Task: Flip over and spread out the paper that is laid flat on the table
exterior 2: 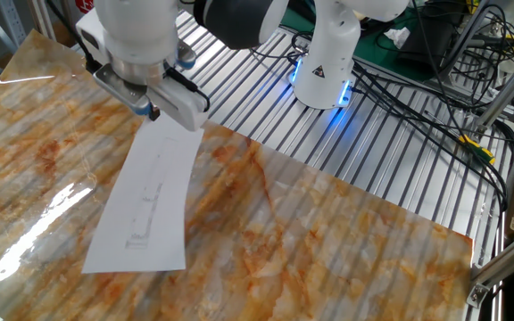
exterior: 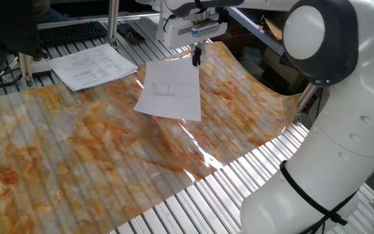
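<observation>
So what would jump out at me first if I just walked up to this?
Probably the big white robot arm, bent over a table covered in a glossy orange-and-grey marbled sheet. Its end effector pinches the far edge of a white paper, holding that edge up.

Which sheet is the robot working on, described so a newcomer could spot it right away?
Start at the marbled orange-and-grey cover on the table. The paper is the single white sheet hanging above it, its far edge under the gripper. Unlike the stack of printed pages nearby, it is one sheet with only a few faint lines of print.
</observation>
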`<state>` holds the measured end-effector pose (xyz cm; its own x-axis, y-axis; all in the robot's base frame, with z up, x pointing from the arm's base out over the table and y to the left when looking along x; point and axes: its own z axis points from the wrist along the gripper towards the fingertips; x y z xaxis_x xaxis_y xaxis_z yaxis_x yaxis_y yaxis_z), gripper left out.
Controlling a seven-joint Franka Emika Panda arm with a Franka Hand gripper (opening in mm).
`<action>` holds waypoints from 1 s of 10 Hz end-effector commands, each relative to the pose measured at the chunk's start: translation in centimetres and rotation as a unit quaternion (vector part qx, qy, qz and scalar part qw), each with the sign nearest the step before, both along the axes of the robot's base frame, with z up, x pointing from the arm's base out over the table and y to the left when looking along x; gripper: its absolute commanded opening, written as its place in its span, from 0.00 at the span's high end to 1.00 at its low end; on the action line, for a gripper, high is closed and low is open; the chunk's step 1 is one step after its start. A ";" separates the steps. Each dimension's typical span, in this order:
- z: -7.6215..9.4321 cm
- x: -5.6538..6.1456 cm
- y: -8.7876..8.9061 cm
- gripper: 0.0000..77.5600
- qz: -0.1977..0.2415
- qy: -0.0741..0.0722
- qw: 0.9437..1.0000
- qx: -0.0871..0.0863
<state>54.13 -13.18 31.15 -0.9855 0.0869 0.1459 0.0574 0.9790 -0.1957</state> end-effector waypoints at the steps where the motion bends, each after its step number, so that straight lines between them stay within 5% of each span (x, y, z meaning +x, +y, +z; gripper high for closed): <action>1: 0.2 0.0 0.0 0.99 -0.021 -0.053 0.998 0.026; 3: 0.2 0.0 0.0 0.99 -0.026 -0.066 0.997 0.031; 6: 1.2 -0.1 -0.4 0.99 -0.018 -0.035 0.999 0.016; 10: 4.7 -1.1 -2.2 0.99 0.000 -0.021 1.000 -0.007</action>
<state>53.33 -14.58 34.84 -0.9905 0.1035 0.0900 0.0855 0.9789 -0.1854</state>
